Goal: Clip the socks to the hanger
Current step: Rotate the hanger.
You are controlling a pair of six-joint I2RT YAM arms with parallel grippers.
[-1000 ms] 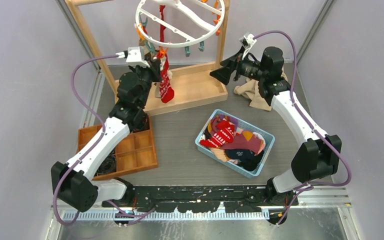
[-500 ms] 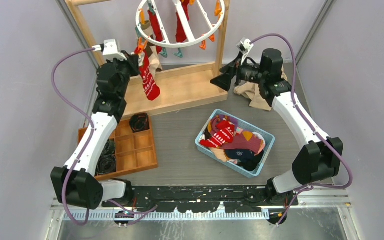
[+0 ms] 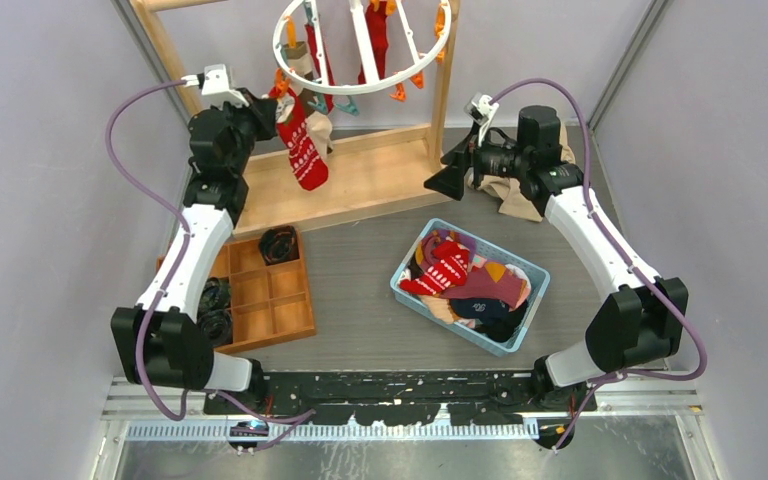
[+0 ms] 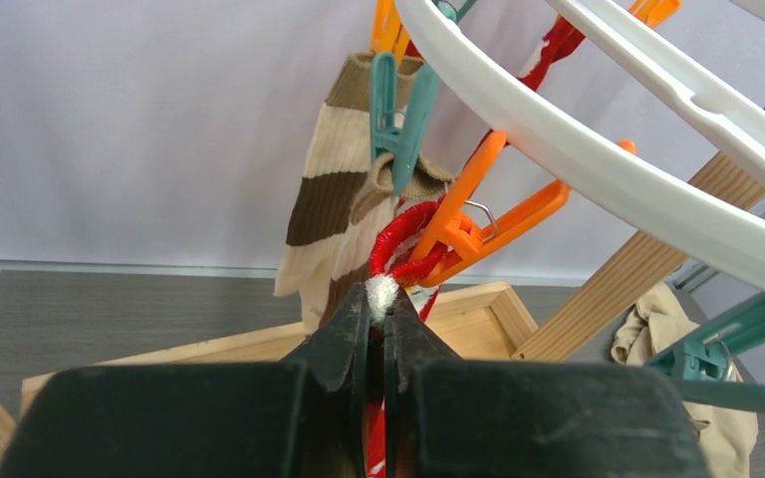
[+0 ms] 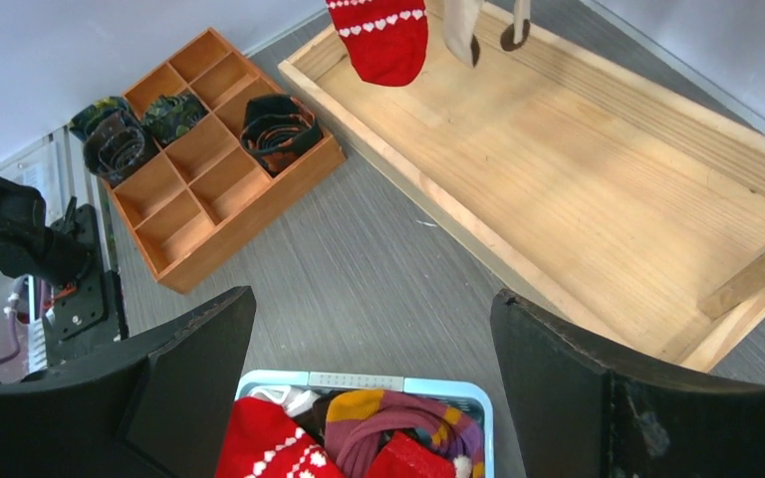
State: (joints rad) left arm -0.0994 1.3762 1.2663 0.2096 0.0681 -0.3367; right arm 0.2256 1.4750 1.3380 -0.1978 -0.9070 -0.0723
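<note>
Pale lilac walls close in a grey, wood-grained desk (image 3: 360, 250). At its far edge stands a plain timber frame (image 3: 380, 180) with a shallow tray base. The hanger (image 3: 332, 90), a smooth white plastic ring with curved crossbars, hangs above that tray with several socks dangling from it.

Your left gripper (image 4: 383, 299) is raised near the far left corner, just under the ring's left rim. Its black fingers are pressed together on the rolled, ribbed cuff of a red sock (image 3: 302, 155). The knitted sock has white heart patterns and hangs limp over the tray. An orange clip (image 4: 488, 224) of glossy plastic, with a wire spring, touches that cuff; you cannot tell whether it bites. Just behind it, a teal clip (image 4: 398, 110) pinches a tan-and-brown sock (image 4: 334, 209) with broad ribbed stripes.

Your right gripper (image 5: 374, 309) hovers near the frame's right post. Its fingers are spread wide and hold nothing.

Below it, right of the desk's middle, a light blue plastic basket (image 3: 407, 290) holds a heap of loose socks (image 3: 460, 275) in red, purple, orange and dark fabric.

A wooden compartment box (image 3: 260, 300) sits at the left edge with dark rolled items in some cells. A crumpled beige cloth (image 3: 515, 195) lies toward the far right corner.
</note>
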